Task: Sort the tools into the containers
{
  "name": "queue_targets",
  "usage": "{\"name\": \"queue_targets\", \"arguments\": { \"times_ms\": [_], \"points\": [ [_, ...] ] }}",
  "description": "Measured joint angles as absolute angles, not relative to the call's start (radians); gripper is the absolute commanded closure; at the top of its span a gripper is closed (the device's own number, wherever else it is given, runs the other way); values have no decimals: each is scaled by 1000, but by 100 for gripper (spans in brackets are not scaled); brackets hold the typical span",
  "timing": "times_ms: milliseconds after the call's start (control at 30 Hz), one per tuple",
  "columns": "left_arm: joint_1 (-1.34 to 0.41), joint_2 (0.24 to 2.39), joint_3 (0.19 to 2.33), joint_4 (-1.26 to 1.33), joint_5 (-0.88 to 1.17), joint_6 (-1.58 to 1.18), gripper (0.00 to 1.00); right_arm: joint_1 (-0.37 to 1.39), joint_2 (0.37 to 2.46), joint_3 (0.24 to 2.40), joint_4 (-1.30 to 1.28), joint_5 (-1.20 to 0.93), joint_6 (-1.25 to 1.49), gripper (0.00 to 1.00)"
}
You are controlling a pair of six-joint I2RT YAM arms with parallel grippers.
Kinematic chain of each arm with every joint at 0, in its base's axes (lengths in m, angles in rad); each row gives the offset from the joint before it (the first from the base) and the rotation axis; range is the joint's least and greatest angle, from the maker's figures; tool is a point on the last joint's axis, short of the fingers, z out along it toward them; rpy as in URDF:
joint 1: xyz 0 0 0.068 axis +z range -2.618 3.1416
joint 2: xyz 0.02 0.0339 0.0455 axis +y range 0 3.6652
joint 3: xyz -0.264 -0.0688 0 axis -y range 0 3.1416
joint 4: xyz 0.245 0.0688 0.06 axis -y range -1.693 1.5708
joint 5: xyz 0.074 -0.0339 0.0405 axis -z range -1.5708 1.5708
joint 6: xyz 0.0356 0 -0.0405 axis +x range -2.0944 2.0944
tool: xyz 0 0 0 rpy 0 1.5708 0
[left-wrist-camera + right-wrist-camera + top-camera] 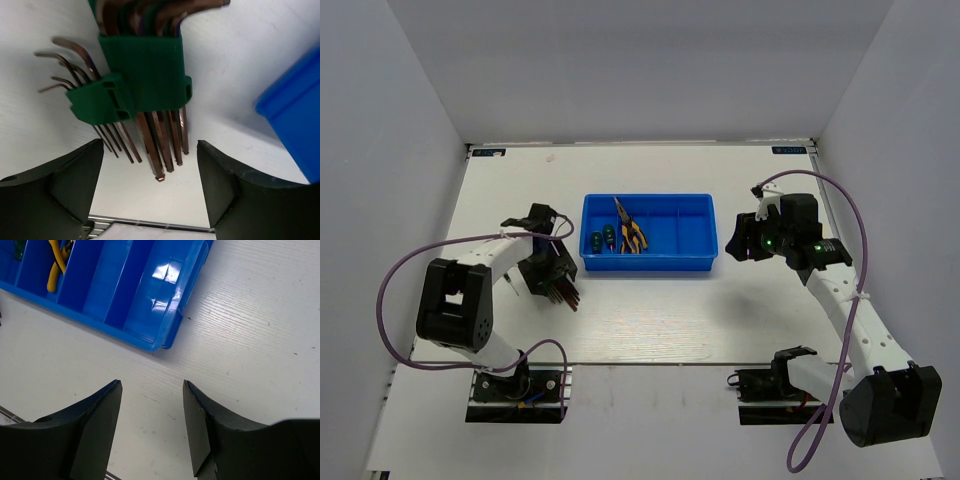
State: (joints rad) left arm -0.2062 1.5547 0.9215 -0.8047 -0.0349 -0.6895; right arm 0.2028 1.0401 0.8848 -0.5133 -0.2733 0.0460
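The tray (131,290) is seen as glossy blue plastic, the hex keys (156,142) as coppery metal held in a matt green plastic holder (142,70), and the table (260,340) as finely grained white.

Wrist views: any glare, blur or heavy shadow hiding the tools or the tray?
Left wrist: the dark reddish hex keys in their green plastic holder are sharp, with only a soft shadow on the white table; right wrist: white glare patches on the shallow blue plastic tray, its contents cropped at the frame edge; top external: even light, no glare.
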Motion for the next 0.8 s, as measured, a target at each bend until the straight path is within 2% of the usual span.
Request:
{"name": "queue_targets", "arguments": {
  "times_ms": [333,800],
  "points": [
    [-234,1531,898,-780,61,-784,17,203,1040,885,-514,-281,46,42],
    [-261,1509,803,-768,85,-900,27,196,1033,884,-513,-288,46,42]
  ]
}}
